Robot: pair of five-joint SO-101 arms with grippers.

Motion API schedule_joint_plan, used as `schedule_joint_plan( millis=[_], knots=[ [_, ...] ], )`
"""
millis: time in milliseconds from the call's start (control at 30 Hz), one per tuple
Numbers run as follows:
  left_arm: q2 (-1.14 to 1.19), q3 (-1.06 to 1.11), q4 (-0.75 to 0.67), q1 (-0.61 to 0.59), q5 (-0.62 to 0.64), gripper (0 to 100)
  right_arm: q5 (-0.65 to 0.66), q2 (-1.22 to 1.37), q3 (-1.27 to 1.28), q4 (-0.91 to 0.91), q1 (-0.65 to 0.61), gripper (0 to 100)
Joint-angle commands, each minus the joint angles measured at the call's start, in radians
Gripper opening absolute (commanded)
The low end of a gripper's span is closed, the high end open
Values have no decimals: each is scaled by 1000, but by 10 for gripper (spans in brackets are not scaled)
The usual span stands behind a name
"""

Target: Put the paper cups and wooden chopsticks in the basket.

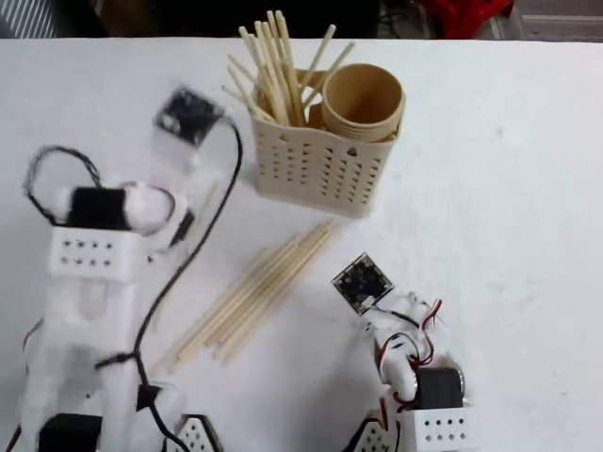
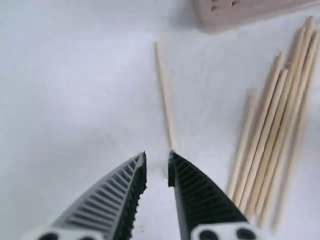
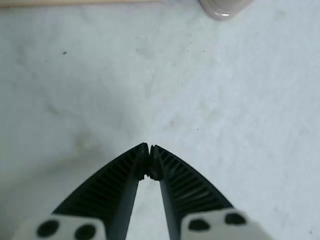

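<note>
High view: beige perforated basket (image 1: 320,168) stood on the white counter (image 1: 513,198) near the far edge. Stack of brown paper cups (image 1: 364,98) sat nested in one side of the basket, and a bunch of wooden chopsticks (image 1: 274,68) stuck upright out of the other side. Loose pile of chopsticks (image 1: 259,290) lay flat on the counter just in front of the basket, roughly parallel, slanting between the two arms. Left arm (image 1: 92,247) was beside the pile, right arm (image 1: 407,372) on the other side, close to the near edge.

Left wrist view: left gripper (image 2: 157,161) hung low over the counter, fingers a narrow gap apart, nothing between them. One single chopstick (image 2: 165,95) lay apart from the pile, its near end right at the tip of one finger; couldn't tell if it touched. Loose pile (image 2: 272,125) lay just to the side, basket corner (image 2: 240,11) beyond it.

Right wrist view: right gripper (image 3: 149,150) had its tips pressed together, empty, over bare counter.
</note>
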Motion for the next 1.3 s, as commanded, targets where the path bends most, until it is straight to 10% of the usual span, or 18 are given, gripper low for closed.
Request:
schedule_joint_plan(
  millis=[0,533,1267],
  knots=[
    [47,302,-322,-47,-21,138,11,-4,9,5,-7,18],
    [685,44,-439,-114,51,143,11,-4,9,5,-7,18],
    [630,91,-463,-124,91,142,11,-4,9,5,-7,18]
  ],
)
